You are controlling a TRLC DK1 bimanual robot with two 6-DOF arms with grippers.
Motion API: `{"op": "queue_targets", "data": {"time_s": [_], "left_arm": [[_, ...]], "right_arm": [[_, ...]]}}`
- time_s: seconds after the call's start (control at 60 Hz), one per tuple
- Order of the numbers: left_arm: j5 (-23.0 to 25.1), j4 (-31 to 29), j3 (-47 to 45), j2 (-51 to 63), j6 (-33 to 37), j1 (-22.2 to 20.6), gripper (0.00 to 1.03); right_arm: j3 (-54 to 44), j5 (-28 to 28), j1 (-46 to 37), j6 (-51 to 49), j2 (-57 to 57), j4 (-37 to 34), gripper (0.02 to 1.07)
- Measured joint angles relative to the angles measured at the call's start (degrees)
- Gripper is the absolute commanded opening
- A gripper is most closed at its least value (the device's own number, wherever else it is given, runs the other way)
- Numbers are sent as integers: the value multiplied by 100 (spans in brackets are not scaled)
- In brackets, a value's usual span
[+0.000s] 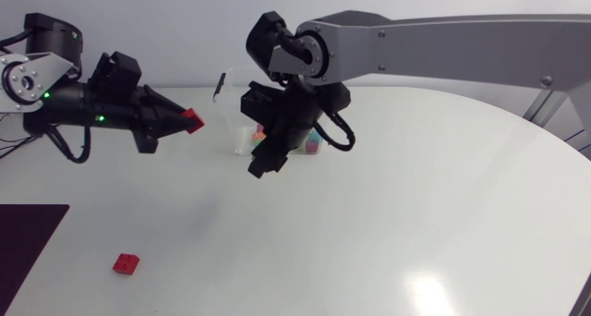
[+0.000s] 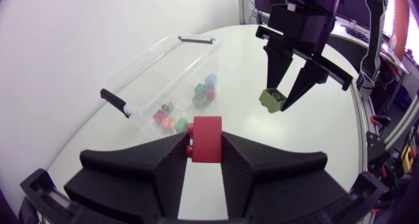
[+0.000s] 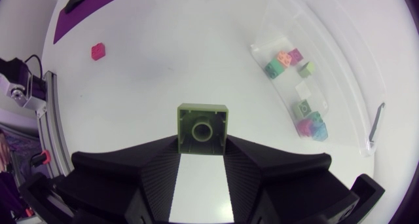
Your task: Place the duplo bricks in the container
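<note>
Left end effector (image 2: 205, 149) clamped on a red brick (image 2: 207, 137), one broad finger pressed to each side, studs facing sideways. Held aloft over the far left of the desk (image 1: 397, 214), tips aimed right toward the container (image 2: 157, 52).

Right end effector (image 3: 203, 146) clamped on an olive-green brick (image 3: 202, 127), hollow underside turned to the wrist camera, fingers against two opposite walls. Arm in from the right, reaching past the middle, fingers pointing down and to the left. Raised above the desk, just on the near side of the container, brick not touching the surface.

Container at the far middle of the desk: clear plastic, open at the top, a black handle clip (image 2: 114, 101) at each end. Inside, lying on the bottom, a scatter of small bricks (image 3: 302, 110) in green, pink, orange, magenta, white and pale blue, some touching, some apart.

Loose red brick (image 1: 126, 263) flat on the desk at the near left, studs up, well apart from the container and from both end effectors. Dark purple mat (image 1: 26, 244) at the near left corner, beside that loose brick but not touching it.
</note>
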Motion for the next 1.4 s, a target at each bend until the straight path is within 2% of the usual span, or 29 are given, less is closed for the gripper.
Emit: {"op": "queue_targets", "data": {"time_s": [0.133, 0.483, 0.9, 0.933, 0.95, 1.033, 1.117, 1.4], "left_arm": [[-238, 389, 367, 479, -584, -313, 26], [-811, 1143, 1209, 1403, -1458, -796, 26], [-1366, 1648, 2409, 2597, -1928, -944, 29], [-1408, 1663, 2487, 2688, -1934, -960, 35], [-1427, 1670, 2538, 2754, -1947, -977, 45], [-1532, 1672, 2675, 2946, -1991, -1034, 79], [-1561, 1692, 2699, 3012, -2039, -1075, 97], [-1596, 1851, 2371, 2535, -2059, -907, 99]], "right_arm": [[151, -92, -387, 291, 0, 155, 33], [949, -90, -979, 629, 79, 407, 33], [1478, -87, -1268, 857, 531, 479, 33], [1504, -87, -1285, 859, 544, 492, 33], [1521, -90, -1307, 859, 553, 496, 33], [1547, -87, -1370, 876, 588, 535, 33], [1567, -87, -1427, 879, 632, 555, 33], [1864, -87, -1663, 898, 866, 577, 33]]}}
